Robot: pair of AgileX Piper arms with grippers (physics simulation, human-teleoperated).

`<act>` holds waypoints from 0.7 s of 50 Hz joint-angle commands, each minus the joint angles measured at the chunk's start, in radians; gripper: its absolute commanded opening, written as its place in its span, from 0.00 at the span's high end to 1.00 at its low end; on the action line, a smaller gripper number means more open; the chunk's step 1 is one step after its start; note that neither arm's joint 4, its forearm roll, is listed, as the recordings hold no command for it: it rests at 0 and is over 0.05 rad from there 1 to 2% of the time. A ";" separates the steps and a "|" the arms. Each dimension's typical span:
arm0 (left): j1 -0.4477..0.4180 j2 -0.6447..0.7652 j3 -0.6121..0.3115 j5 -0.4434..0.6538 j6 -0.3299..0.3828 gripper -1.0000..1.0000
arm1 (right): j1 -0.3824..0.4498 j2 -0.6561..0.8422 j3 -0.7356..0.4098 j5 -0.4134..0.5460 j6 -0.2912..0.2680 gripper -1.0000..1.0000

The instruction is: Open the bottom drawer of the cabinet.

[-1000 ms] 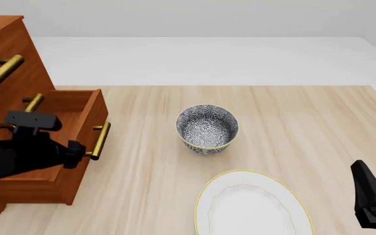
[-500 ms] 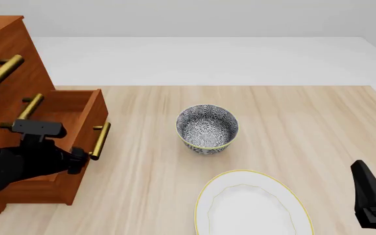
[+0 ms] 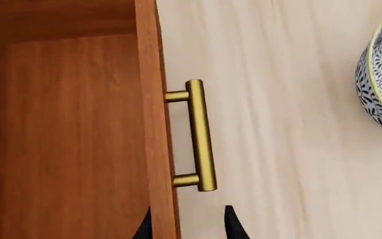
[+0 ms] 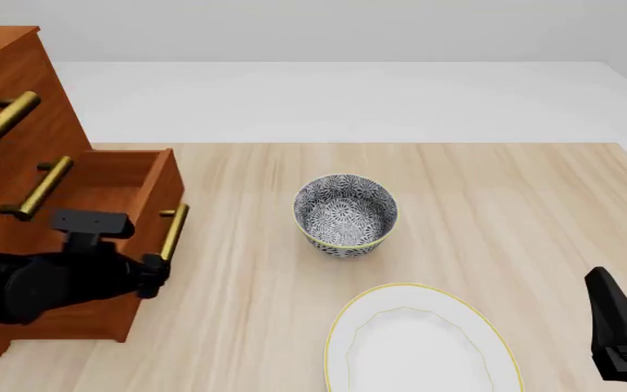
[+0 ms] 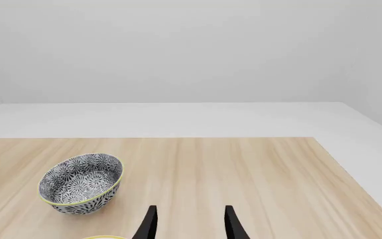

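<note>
The cabinet (image 4: 9,98) stands at the table's far left. Its bottom drawer (image 4: 128,175) is pulled out, and its brass bar handle (image 4: 171,233) faces the bowl. My left gripper (image 4: 153,273) sits at the near end of the drawer front, just past the end of the handle. In the left wrist view the bottom drawer (image 3: 78,129) and its handle (image 3: 201,134) fill the left half of the frame. The left gripper (image 3: 187,229) is open and straddles the front panel's edge, apart from the handle. My right gripper (image 5: 189,226) is open and holds nothing, low at the near right.
A patterned bowl (image 4: 345,214) with a yellow rim stands mid-table. A white plate (image 4: 346,322) lies at the near edge. The two upper drawers are shut, their brass handles (image 4: 3,122) sticking out. The right arm's black body (image 4: 619,327) is at the bottom right corner.
My left arm has drawn back toward the near edge and slid off the handle's end. The bottom drawer has come out slightly further. The right arm has not moved.
</note>
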 commanded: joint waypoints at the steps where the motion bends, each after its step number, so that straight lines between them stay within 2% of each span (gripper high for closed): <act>1: -0.066 0.060 -0.015 -0.026 -0.040 0.00 | 0.000 0.000 0.000 0.000 0.000 0.00; 35: -0.215 0.106 -0.088 -0.026 -0.084 0.00 | 0.000 0.000 0.000 0.000 0.000 0.00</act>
